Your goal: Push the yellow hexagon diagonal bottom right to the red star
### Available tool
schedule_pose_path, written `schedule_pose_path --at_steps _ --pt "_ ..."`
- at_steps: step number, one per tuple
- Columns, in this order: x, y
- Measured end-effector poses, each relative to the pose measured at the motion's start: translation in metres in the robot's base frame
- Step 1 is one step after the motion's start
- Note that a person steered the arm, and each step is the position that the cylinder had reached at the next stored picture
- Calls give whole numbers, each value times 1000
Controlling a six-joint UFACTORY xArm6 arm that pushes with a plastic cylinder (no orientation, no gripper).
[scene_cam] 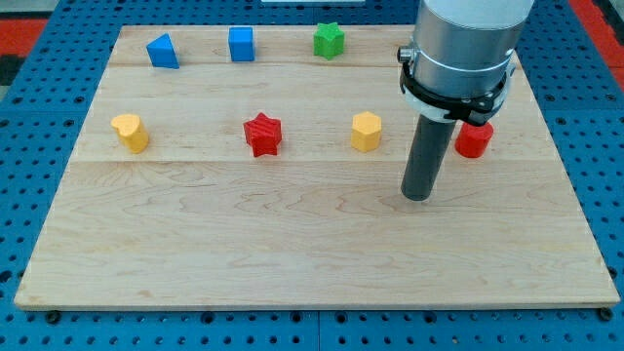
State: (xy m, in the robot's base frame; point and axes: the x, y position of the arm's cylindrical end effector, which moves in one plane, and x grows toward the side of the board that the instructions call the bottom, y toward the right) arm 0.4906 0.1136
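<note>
The dark rod's tip (417,198) rests on the pale wooden table (292,244); no gripper is fitted. The yellow hexagon block (366,132) lies near, at its ten o'clock. The red star block (262,135) sits at the hexagon's nine o'clock.

You see a pale wooden board (292,244) with faint grain, resting on a blue perforated surface (29,97). The hexagon (366,132) and the heart-like block (130,133) are yellow. The star (262,135) and the cylinder (475,140) are red. The upper star (330,40) is green. The triangular block (163,51) and the cube (241,44) are blue. The rod ending in my tip (417,198) is dark grey, under a silver housing.
</note>
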Motion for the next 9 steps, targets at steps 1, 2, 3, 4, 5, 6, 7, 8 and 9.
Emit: schedule_pose_path --at_steps 1,2,3,4,5,6,7,8,9 --pt "-31 17" --pt "-38 12" --pt "-61 3" --pt "-72 -65" --pt "-117 -102" --pt "-169 -82" --pt "-184 -59" --pt "-197 -42" --pt "-233 -49"
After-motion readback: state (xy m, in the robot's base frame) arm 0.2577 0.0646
